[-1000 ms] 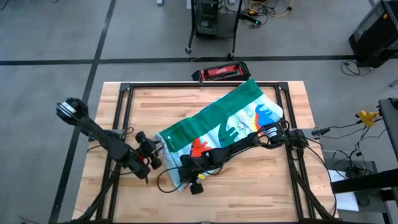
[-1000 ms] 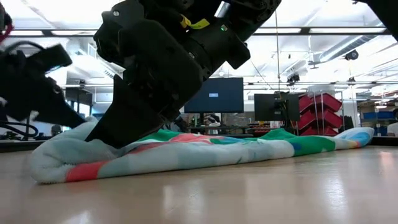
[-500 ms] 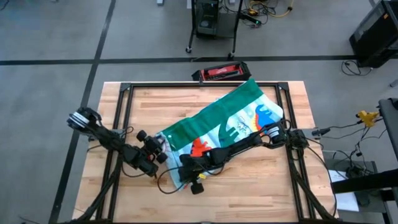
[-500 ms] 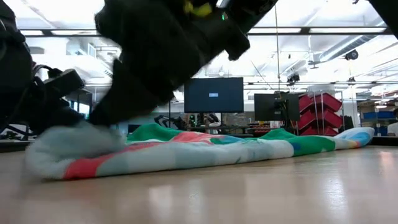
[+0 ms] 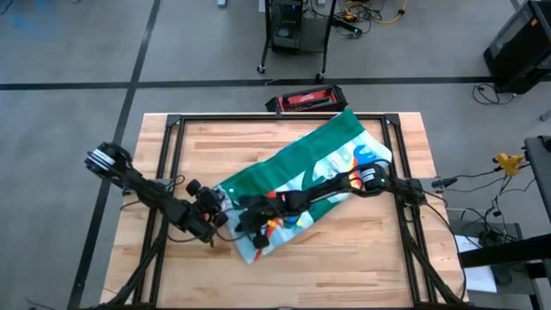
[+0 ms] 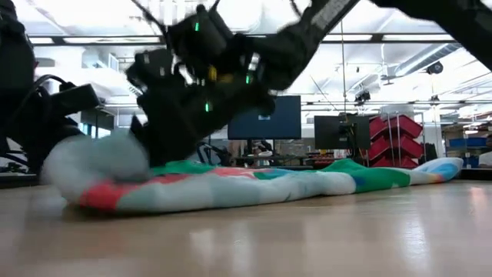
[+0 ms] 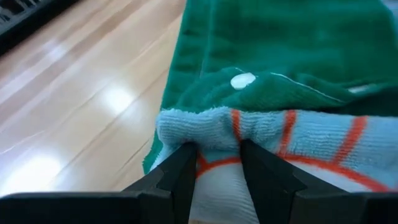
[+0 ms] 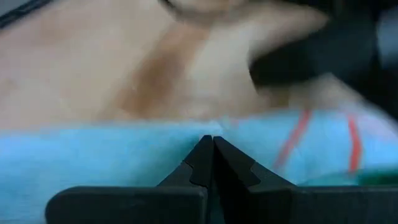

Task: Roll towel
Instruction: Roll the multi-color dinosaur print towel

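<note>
Left wrist view: left pincer (image 7: 217, 163) pinches the towel (image 7: 298, 81) edge.

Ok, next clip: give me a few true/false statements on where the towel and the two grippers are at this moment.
1. The left gripper is closed on an edge of the towel. True.
2. The right gripper is wide open. False: its fingers are shut together, tips against the towel.
3. The towel lies diagonally on the wooden table. True.
4. The towel is already rolled into a tight cylinder. False: most of it lies flat; only the end near the grippers is bunched up.
5. The towel hangs off the table's edge. False: it lies wholly on the tabletop.
</note>
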